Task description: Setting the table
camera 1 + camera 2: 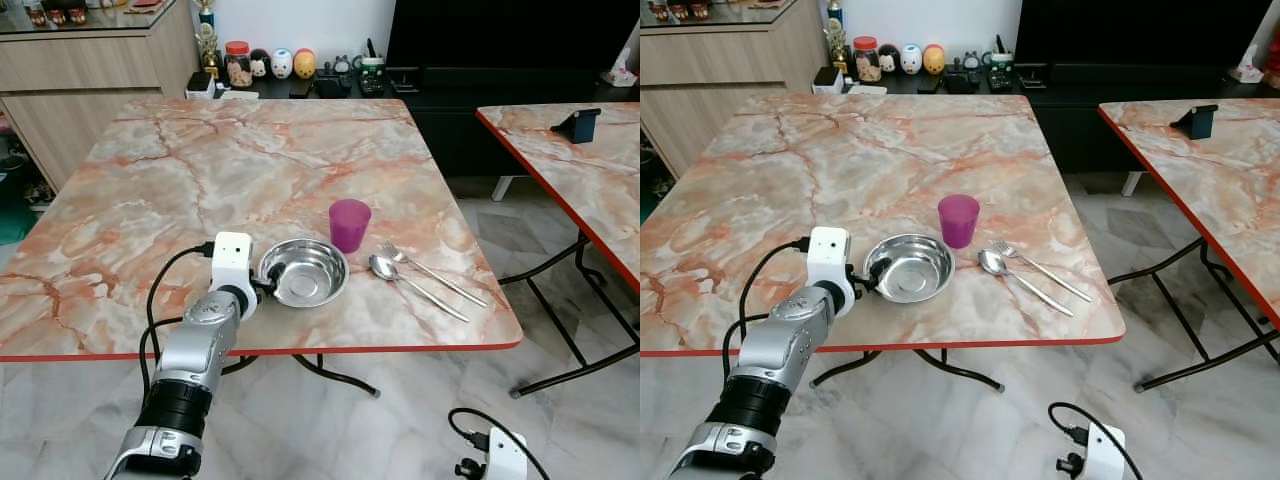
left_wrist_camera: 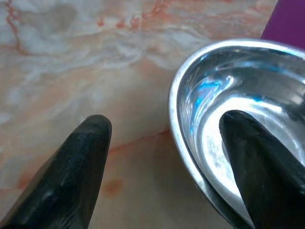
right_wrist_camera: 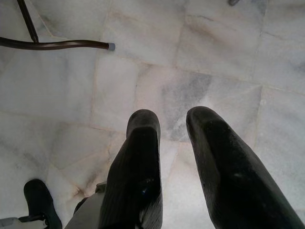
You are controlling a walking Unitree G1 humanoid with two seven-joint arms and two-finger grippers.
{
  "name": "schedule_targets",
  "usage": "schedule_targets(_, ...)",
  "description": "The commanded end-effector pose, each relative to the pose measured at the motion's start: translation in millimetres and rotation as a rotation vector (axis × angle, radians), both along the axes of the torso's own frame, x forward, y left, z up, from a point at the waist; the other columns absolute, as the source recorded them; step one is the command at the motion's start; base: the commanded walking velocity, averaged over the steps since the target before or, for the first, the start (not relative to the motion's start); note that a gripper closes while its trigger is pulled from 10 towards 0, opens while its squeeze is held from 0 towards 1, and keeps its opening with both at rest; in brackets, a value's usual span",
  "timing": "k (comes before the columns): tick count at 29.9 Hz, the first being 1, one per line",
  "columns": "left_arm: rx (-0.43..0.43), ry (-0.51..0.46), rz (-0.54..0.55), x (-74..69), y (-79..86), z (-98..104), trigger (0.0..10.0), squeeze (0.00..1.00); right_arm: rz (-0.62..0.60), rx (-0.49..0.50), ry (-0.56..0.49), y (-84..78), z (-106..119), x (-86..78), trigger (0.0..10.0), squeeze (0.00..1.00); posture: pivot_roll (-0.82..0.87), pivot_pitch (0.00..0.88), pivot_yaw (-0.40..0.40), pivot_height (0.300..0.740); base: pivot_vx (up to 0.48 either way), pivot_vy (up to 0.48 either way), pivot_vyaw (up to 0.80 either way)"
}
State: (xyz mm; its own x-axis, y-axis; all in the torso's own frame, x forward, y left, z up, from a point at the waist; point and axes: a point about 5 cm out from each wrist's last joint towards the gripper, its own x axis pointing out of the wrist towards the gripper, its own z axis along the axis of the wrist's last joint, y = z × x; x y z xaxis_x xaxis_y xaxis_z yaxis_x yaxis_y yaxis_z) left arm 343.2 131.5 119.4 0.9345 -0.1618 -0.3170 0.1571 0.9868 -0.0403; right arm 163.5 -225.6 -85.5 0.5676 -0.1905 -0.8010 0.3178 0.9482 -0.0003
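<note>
- Left end effector (image 2: 164,157) straddles steel bowl (image 1: 304,272) rim at near tabletop (image 1: 150,180) edge, fingers apart, not clamped.
- Advice: close squarely on rim, lift level, avoid purple cup (image 1: 349,224), spoon (image 1: 410,283), fork (image 1: 432,272).
- Right end effector (image 3: 176,143) idle, fingers slightly parted.

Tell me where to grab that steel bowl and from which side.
Grip the steel bowl by its thin rim on the robot's left, where the left gripper already straddles it, one finger inside, one outside. The purple cup and spoon probably crowd the other sides.
</note>
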Motion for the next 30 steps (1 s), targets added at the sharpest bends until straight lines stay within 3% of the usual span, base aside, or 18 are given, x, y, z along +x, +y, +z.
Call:
schedule_targets(1, 0.036, -0.005, -0.018, 2.9, -3.0, 8, 10.0, 0.0, -0.001, 0.006, 0.001, 1.7, 0, 0.1, 10.0, 0.0, 0.05, 0.0, -0.041, 0.74, 0.0, 0.0, 0.0)
schedule_targets(11, 0.022, -0.02, -0.028, 6.7, -14.5, 22, 10.0, 0.0, -0.003, 0.008, 0.001, 1.5, 0, 0.3, 10.0, 0.0, 0.05, 0.0, -0.043, 0.74, 0.0, 0.0, 0.0)
schedule_targets(30, 0.031, 0.035, 0.033, 13.8, -20.7, 17, 10.0, 0.0, -0.001, 0.007, 0.0, 0.9, 0, 1.1, 10.0, 0.0, 0.05, 0.0, -0.047, 0.74, 0.0, 0.0, 0.0)
